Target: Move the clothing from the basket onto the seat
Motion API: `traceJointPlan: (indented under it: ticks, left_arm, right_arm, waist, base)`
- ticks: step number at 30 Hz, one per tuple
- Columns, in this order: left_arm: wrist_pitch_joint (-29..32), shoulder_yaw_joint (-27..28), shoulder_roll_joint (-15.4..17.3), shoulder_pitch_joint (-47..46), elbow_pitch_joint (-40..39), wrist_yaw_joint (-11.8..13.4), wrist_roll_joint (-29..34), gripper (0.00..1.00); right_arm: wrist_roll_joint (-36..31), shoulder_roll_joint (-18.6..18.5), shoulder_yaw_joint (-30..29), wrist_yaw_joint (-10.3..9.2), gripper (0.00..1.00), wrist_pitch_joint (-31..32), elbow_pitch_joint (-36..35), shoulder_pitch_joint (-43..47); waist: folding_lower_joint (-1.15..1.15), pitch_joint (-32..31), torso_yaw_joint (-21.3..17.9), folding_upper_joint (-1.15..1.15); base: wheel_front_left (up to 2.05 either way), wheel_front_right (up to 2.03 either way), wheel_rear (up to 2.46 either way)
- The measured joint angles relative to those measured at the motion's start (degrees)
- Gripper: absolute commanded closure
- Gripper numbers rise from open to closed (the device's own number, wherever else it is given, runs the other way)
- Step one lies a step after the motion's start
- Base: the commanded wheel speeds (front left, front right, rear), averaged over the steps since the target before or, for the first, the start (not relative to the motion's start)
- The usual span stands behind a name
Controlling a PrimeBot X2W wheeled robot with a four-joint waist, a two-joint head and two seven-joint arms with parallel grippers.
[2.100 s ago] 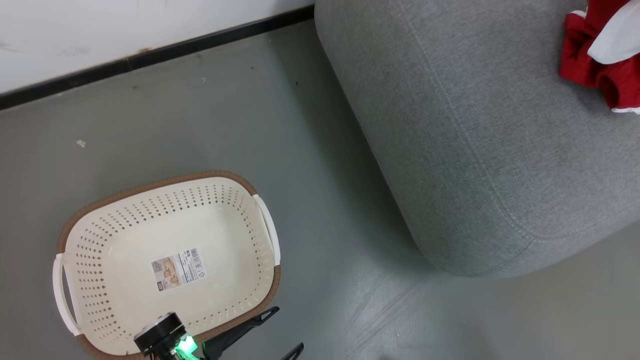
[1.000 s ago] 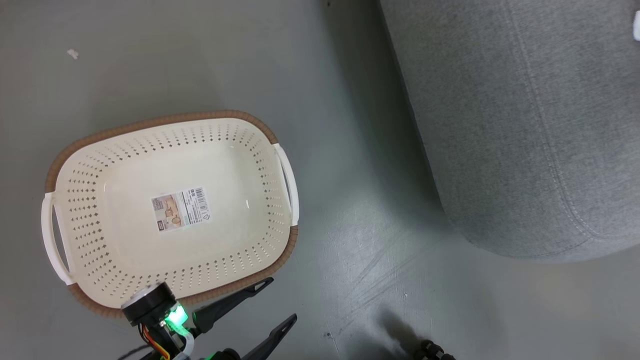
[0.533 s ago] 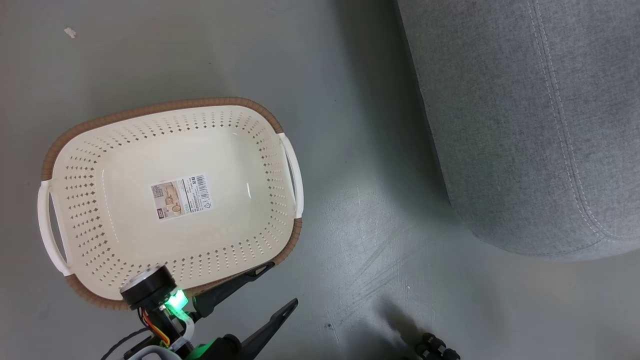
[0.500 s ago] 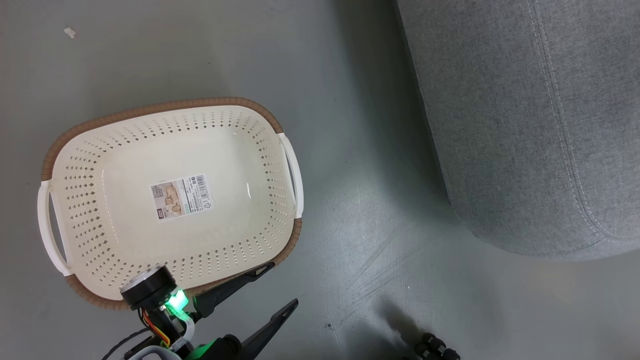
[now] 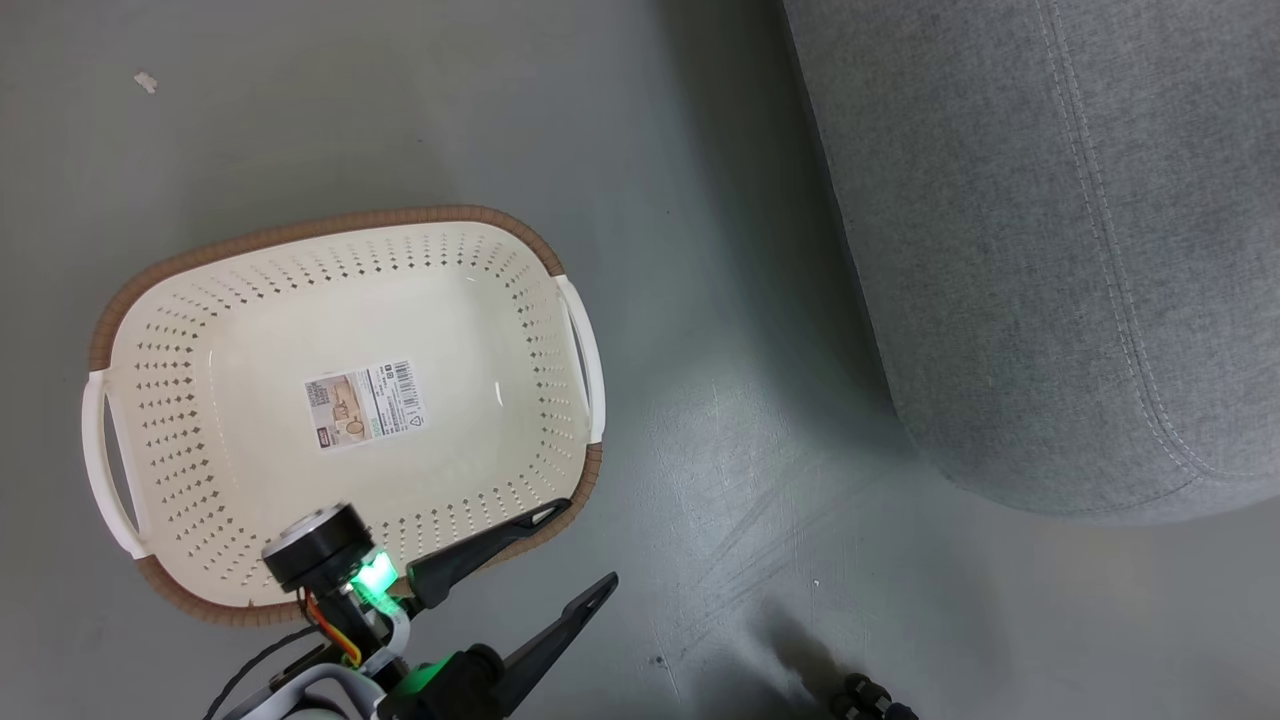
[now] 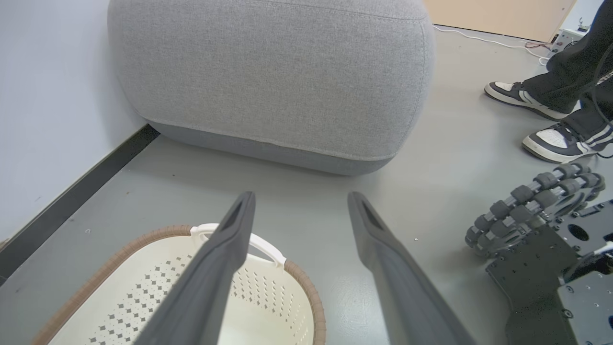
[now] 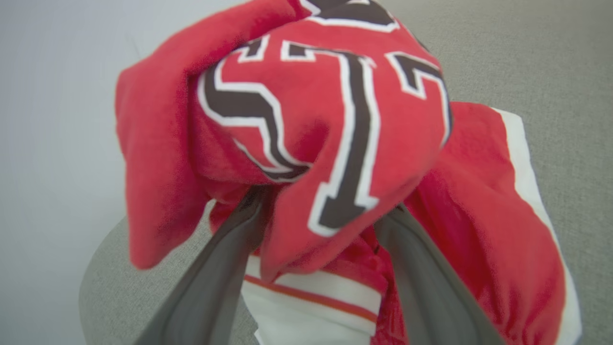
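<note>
The basket [image 5: 170,420] stands on the floor [image 5: 700,420] at the left, with a label [image 5: 365,404] lying in the middle of its bottom. The seat [image 5: 1050,250] is to its right and farther off, well apart, with bare floor between them. The left tool [image 5: 585,545] hangs at the basket's near right corner, 1 finger over the rim, the other over the floor beside it. In the left wrist view a wall [image 6: 48,96] runs along the left of basket and seat, and a person's shoes [image 6: 550,141] stand on the floor to the right of the seat. The clothing [image 7: 335,120] rests on the seat, bunched over and between the 2 fingers of the right tool [image 7: 325,206].
</note>
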Motion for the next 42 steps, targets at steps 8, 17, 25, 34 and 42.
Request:
traceJointPlan:
  ticks: [8,17,25,34,42]
  left_arm:
    - [0.0,-1.4,-2.0,-2.0,0.6,0.0,0.0,0.00]
    - [0.0,-3.3,-3.5,-3.8,2.0,0.0,-0.3,0.00]
    - [0.0,-4.1,-5.9,-4.0,3.2,0.0,-1.2,0.00]
    - [0.0,-4.5,-7.8,-4.0,4.9,0.6,-2.5,0.00]
    - [0.0,-4.4,-9.6,-3.9,5.9,1.1,-3.7,0.00]
  right_arm:
    - [-4.0,0.0,-3.3,0.00,0.00,0.0,-1.6,0.3]
    - [-6.3,0.8,-7.6,0.00,0.00,0.0,-2.9,2.8]
    - [-9.1,1.9,-8.3,0.00,0.00,0.0,-3.7,3.6]
    - [-11.5,2.5,-5.8,0.00,0.00,-0.2,-8.3,3.7]
    - [-9.0,4.1,-3.0,0.00,0.00,-0.2,-12.0,3.4]
  waist:
    - [0.00,-1.5,-0.1,0.00]
    - [0.00,-4.0,0.0,0.00]
    - [0.00,-7.1,0.2,0.00]
    - [0.00,-11.4,0.6,0.00]
    - [0.00,-15.7,1.1,0.00]
  base:
    - [0.00,0.00,0.00]
    - [0.00,0.00,0.00]
    - [0.00,0.00,0.00]
    - [0.00,0.00,0.00]
    - [0.00,0.00,0.00]
